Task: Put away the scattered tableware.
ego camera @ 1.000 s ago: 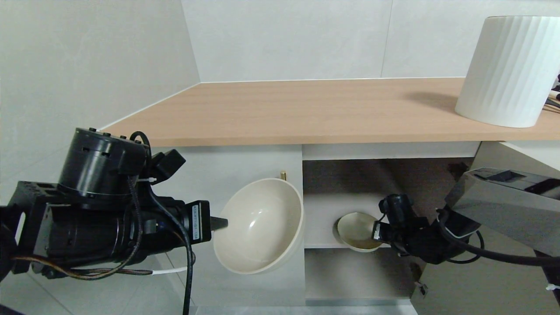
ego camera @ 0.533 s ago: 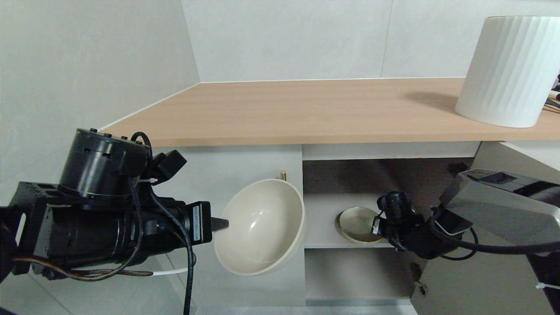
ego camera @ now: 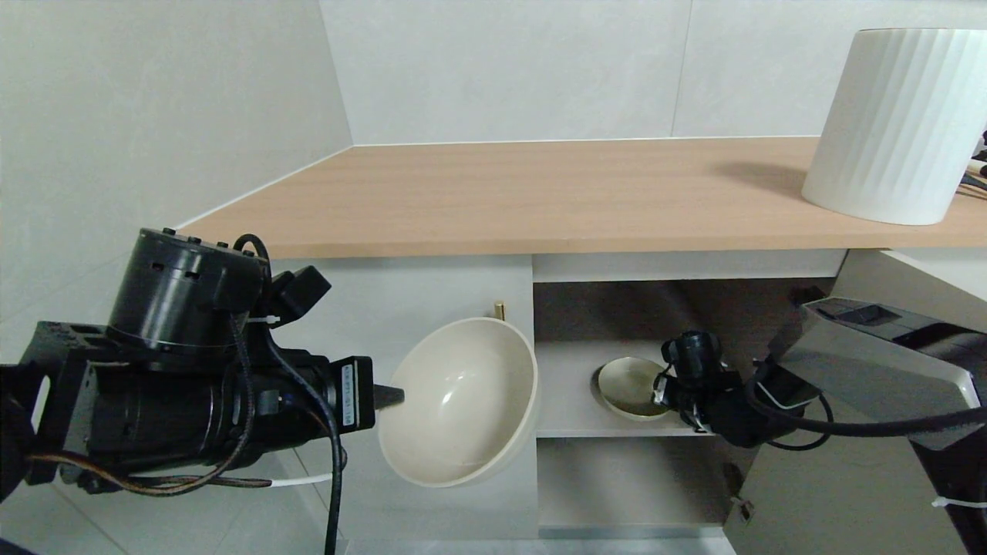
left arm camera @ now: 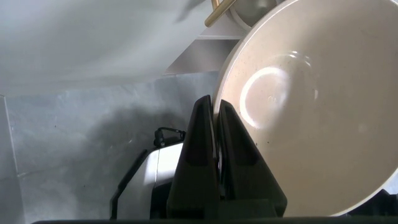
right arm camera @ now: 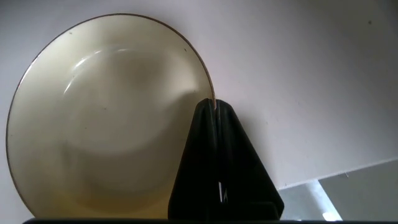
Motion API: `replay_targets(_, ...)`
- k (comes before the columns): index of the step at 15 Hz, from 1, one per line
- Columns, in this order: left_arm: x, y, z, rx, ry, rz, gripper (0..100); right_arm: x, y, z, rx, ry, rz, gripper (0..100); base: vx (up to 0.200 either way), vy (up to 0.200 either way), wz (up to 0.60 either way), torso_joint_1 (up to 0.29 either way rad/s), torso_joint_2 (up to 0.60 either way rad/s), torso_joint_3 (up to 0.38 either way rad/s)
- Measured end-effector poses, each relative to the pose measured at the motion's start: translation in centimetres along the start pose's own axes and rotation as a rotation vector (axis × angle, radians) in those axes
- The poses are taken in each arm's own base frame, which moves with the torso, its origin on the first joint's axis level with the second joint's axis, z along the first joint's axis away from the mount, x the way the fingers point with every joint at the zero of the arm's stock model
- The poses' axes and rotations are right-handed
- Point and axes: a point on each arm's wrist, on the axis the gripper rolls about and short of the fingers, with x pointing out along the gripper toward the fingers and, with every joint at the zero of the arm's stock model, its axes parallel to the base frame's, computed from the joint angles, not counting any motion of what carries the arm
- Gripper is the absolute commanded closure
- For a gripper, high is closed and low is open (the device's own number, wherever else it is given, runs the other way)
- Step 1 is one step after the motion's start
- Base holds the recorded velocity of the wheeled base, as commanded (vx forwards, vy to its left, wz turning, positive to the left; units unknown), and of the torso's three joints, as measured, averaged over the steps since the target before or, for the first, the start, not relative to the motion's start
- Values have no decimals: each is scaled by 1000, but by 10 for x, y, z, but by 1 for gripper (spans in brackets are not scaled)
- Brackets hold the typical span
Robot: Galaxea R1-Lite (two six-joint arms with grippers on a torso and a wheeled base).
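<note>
My left gripper is shut on the rim of a large cream bowl, held tilted in the air in front of the closed left cabinet door. In the left wrist view its fingers pinch that bowl's edge. Inside the open cabinet, my right gripper is shut on the rim of a small cream bowl that sits low over the white shelf. The right wrist view has the black fingers clamped on this small bowl's rim.
A wooden countertop runs above the cabinet, with a white ribbed container at its right end. A brass bar handle sticks out of the left door. The open cabinet door stands at the right. A lower compartment lies under the shelf.
My right gripper has carried the small bowl deeper into the cabinet and lowered it flatter toward the shelf. The left arm and its large bowl have barely shifted.
</note>
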Motion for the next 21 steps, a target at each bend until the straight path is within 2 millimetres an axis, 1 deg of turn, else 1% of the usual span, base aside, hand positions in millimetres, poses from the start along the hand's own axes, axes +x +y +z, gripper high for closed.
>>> replay_targets(4,0,0,0,1,1,1,100,2,0,0,-5,3,-2,100,0,0,0,0,0,0)
replay_targets(5,0,0,0,1,2,0,100,2,0,0,-5,4,-2,0,0,0,0,0,0,0)
replay_targets(10,1,0,0,1,3,-1,100,1,1,1,-6,4,-1,0,0,0,0,0,0,0)
replay_targets(13,4,-5,-4,12,23,-11,100,-10,1,3,-16,20,9,0,0,0,0,0,0,0)
replay_targets(15,9,-8,-8,21,45,-13,100,-25,6,4,-35,48,37,0,0,0,0,0,0,0)
replay_targets(17,17,-12,-13,31,79,-13,100,-48,13,8,-51,65,97,0,0,0,0,0,0,0)
replay_targets(19,26,-17,-19,37,115,-17,100,-74,20,9,-85,105,152,0,0,0,0,0,0,0)
replay_targets(21,39,-26,-31,54,171,-13,100,-109,27,16,-129,159,232,0,0,0,0,0,0,0)
